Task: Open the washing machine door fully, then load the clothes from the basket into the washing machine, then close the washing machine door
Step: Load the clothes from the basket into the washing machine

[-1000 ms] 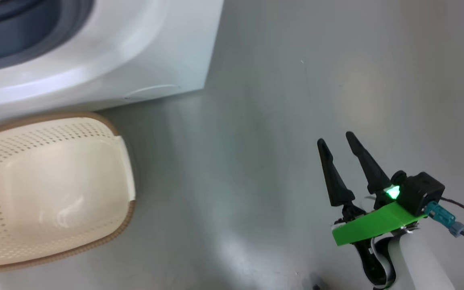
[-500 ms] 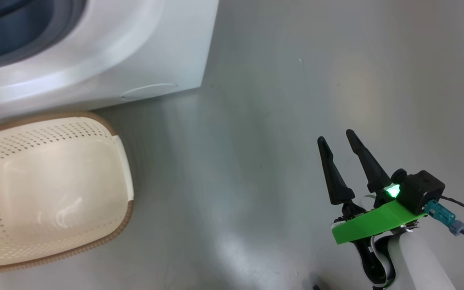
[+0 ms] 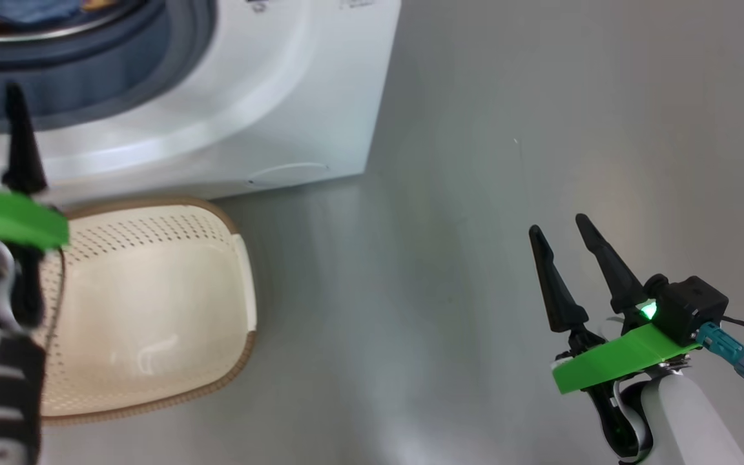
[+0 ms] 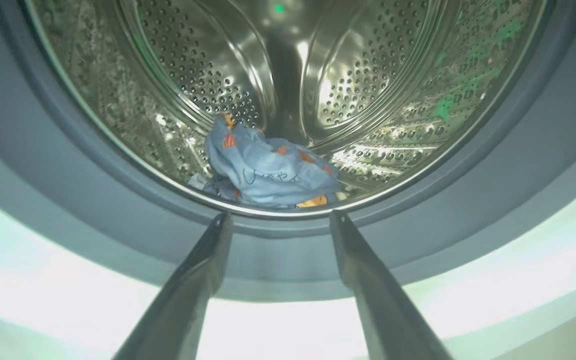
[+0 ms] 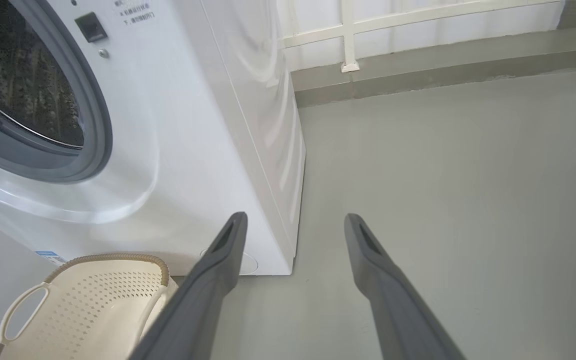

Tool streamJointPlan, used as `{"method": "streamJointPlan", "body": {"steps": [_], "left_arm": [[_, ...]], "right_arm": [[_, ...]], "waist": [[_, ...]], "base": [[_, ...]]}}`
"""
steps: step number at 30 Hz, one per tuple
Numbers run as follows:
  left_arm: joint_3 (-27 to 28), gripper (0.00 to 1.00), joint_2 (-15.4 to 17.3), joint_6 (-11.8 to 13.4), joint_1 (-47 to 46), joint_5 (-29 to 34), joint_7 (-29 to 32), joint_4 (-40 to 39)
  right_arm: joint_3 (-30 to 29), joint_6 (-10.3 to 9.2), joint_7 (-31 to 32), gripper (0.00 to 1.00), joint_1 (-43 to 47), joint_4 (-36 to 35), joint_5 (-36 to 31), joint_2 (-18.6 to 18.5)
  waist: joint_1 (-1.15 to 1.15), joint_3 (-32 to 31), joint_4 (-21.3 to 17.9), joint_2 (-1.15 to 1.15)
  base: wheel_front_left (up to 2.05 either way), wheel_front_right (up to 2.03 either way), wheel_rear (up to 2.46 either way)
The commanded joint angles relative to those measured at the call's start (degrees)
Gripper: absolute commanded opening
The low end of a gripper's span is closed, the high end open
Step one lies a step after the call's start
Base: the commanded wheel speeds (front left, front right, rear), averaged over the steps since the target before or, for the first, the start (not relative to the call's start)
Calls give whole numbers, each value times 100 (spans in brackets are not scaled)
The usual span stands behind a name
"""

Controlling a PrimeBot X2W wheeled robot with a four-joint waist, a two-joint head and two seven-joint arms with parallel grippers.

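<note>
Left hand [image 4: 280, 216]: its two dark fingers are spread wide and nothing is held between them; they are pointed into the mouth of the washing machine [image 3: 268, 97], with the tips seen in front of the lower part of the gasket [image 4: 518, 165]
Left hand in the head view: it is seen at the left edge, over the left part of the basket [image 3: 152, 203], with one finger reaching up before the white front of the machine
Right hand [image 3: 558, 224]: it is opened wide and kept empty; it is held above the grey floor [image 3: 475, 194], well apart from the machine and from the basket
Clothes: a light blue garment [image 4: 268, 172] with orange prints is lying crumpled at the bottom of the steel drum [image 4: 348, 75], just behind its front lip; it is not touched by the fingers
Basket: it is placed on the floor directly before the machine, close to its lower front; the brown rim, the perforated cream walls and the smooth bottom are seen, and a white handle [image 5: 23, 310] is seen on its side
Washing machine: the drum opening is uncovered; a round filter cap [image 3: 288, 173] is found low on the front, near the right corner, and a blue sticker [image 5: 50, 257] is seen just above the basket rim
</note>
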Motion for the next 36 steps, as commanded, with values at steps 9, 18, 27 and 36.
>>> {"method": "streamJointPlan", "body": {"steps": [9,18,27,36], "left_arm": [[532,100,-110,-9,1457,186,-29,-810],[745,100,-334,-9,2631,454,-29,-1310],[877,100,-405,-9,3655,559,-29,-1830],[1143,100,-554,-9,4622,659,-29,-2394]], "right_arm": [[54,9,-27,100,439,-38,80,-248],[-5,9,-27,100,901,-16,189,-398],[-6,9,-27,100,1308,34,295,-554],[-112,9,-27,100,1639,77,327,-693]], "waist": [[0,-838,430,0],[0,-1527,580,0],[0,-2045,645,0],[0,-2385,618,0]], "base": [[0,0,0],[0,0,0],[0,0,0],[0,0,0]]}}
